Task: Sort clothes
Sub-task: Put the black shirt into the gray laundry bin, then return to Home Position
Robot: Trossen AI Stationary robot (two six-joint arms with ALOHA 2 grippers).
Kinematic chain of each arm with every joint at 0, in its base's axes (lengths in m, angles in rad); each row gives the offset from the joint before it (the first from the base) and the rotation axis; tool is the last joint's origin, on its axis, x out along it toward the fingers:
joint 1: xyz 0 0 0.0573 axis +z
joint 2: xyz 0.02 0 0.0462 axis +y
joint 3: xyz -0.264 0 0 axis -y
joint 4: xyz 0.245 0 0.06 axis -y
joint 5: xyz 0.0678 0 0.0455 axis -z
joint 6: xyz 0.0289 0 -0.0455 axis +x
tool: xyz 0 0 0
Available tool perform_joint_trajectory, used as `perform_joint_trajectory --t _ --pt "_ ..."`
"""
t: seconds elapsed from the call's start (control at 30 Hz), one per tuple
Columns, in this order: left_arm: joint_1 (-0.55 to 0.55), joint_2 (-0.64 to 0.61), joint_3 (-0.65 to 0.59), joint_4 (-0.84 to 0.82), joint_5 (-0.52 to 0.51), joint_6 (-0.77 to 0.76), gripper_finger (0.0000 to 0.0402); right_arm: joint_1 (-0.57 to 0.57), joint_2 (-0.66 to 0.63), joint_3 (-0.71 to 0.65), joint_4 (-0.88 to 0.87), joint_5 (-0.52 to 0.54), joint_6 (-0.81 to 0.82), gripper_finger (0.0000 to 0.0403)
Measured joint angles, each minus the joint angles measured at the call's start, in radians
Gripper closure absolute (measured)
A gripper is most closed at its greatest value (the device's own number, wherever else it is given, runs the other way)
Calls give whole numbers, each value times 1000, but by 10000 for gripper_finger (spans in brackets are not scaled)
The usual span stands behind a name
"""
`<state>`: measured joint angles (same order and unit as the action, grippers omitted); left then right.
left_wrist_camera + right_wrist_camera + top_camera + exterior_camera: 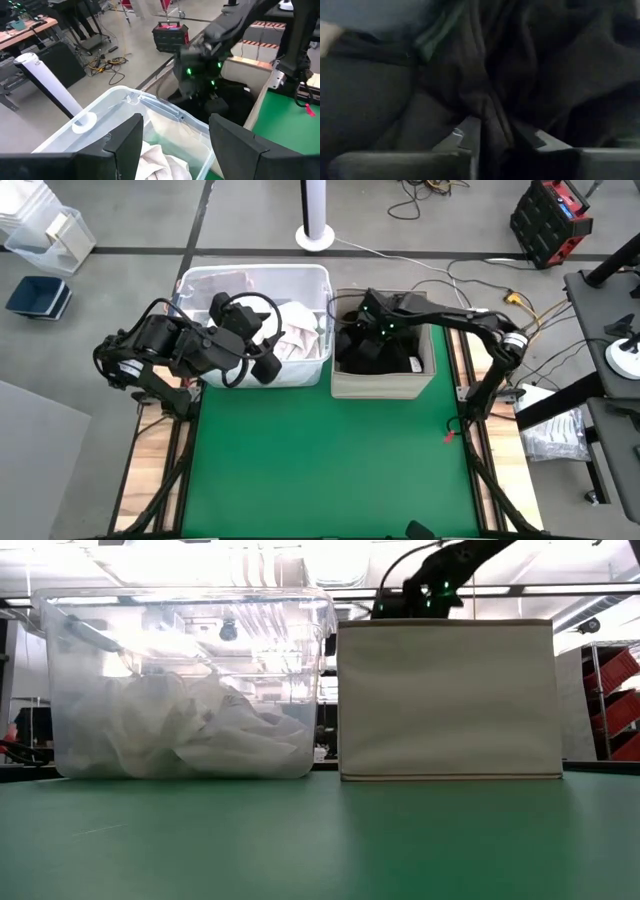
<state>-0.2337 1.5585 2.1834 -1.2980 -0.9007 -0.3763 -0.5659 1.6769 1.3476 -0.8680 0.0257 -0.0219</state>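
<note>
Right gripper (492, 142): I have it down inside the beige fabric bin (385, 385), fingers (455, 137) pinched on a fold of the dark clothes (375, 345).
Left gripper (172, 140): I see it above the clear plastic tub (315, 280), fingers (125, 140) spread wide, holding nothing.
White clothes (190, 730): heaped in that tub.
Surface: green mat (330, 470), both containers at its far edge.

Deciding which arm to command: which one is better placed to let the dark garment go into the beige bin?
Right. Its tool is down in the beige bin, with dark cloth between its fingers. The left tool hovers open above the clear bin of white clothes.
</note>
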Motion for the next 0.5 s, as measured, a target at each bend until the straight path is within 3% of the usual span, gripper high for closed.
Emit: perform_joint_trajectory --t 0.5 --pt "-3 0 0 -9 30 29 197 23 -207 191 -273 -8 31 171"
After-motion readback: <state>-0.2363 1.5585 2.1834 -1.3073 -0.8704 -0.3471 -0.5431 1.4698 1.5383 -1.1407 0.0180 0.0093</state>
